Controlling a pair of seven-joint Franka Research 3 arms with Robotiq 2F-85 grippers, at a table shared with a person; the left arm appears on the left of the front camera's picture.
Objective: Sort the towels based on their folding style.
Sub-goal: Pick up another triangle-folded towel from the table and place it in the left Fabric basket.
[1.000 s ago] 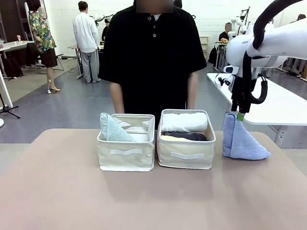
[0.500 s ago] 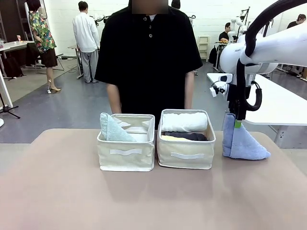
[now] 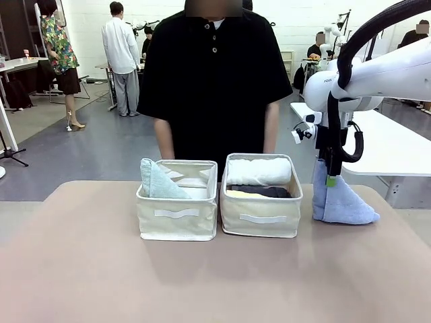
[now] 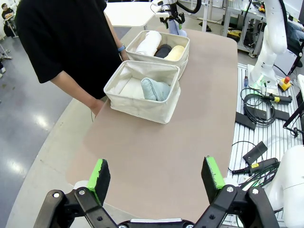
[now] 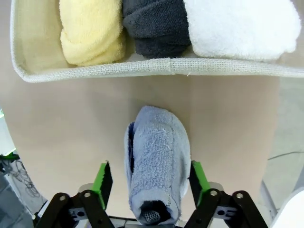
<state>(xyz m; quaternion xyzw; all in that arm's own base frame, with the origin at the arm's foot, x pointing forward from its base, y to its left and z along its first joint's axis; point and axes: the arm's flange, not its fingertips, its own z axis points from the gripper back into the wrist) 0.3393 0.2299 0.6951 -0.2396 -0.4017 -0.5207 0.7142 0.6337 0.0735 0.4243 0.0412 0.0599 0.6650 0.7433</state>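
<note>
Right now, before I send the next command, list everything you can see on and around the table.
Bins: two, cream, side by side mid-table: left bin, right bin.
Rolled towels: three, all in the right bin: white roll, dark grey roll, yellow roll.
Mint green towel: one, folded, in the left bin.
Periwinkle blue towel: one, folded, on the table to the right of the bins.
Table: one, tan.
Person: one, black shirt, at the far side behind the bins.
Left gripper: open, green pads, above the table's near edge.
Right gripper: closing, green pads, straddling the periwinkle blue towel.
</note>
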